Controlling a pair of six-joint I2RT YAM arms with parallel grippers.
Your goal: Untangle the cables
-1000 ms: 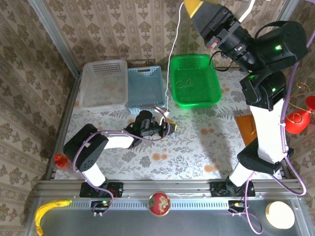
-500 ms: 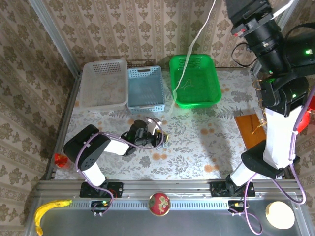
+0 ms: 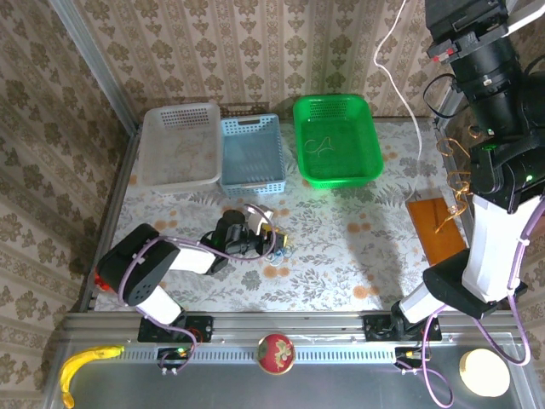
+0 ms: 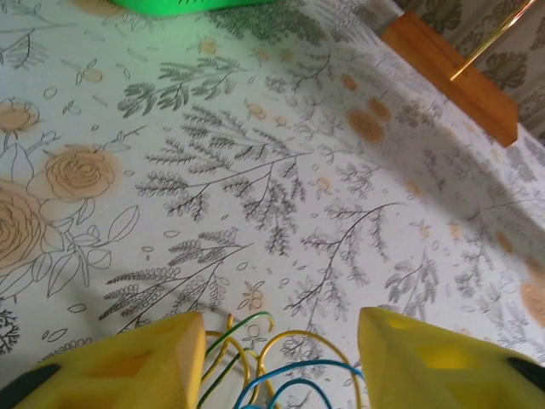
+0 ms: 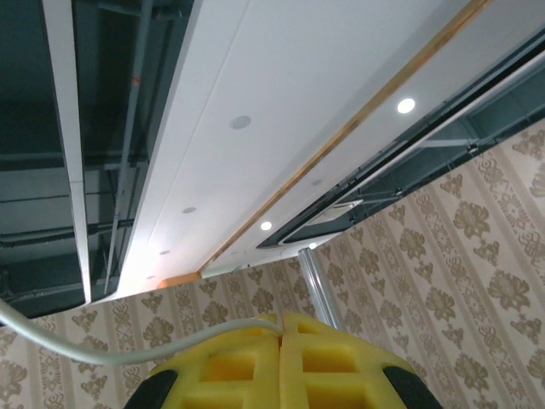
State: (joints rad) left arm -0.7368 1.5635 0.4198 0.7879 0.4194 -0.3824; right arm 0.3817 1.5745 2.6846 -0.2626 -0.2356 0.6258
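Note:
A small tangle of yellow, green and blue cables (image 4: 281, 362) lies on the flowered tablecloth between my left gripper's (image 4: 281, 341) yellow fingers (image 4: 128, 366), which stand apart without pinching it. From above, that gripper (image 3: 271, 241) is low at the table's middle left, with the tangle (image 3: 281, 247) at its tip. My right arm (image 3: 498, 94) is raised high at the far right. Its gripper (image 5: 279, 328) is shut on a white cable (image 5: 128, 354). That white cable (image 3: 418, 128) hangs free down to just above the table.
Along the back stand a white basket (image 3: 179, 183), a blue basket (image 3: 253, 183) and a green basket (image 3: 371, 153) with a thin pale wire (image 3: 317, 146) in it. A wooden block (image 3: 434, 230) with a gold wire stand sits at the right. A red ball (image 3: 275, 352) and a banana (image 3: 85, 362) lie on the near rail.
My right arm swung up and to the right, pulling the white cable away from the tangle. My left gripper slid back to the left and opened its jaws.

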